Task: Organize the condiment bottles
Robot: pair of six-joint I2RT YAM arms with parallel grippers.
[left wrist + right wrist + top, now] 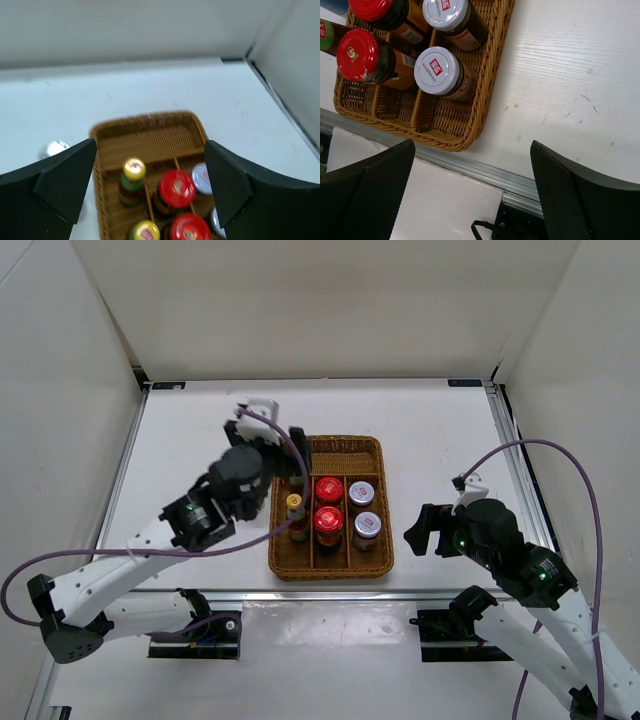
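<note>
Beneath the left claw (150, 146) — spread wide, empty — condiment bottles (176, 187) stand in the wicker tray (145, 121); right claw (472, 147) gapes empty too.

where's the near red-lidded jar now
Top view: the near red-lidded jar stands in the middle column of the wicker tray, just left of the near grey-lidded jar.
</note>
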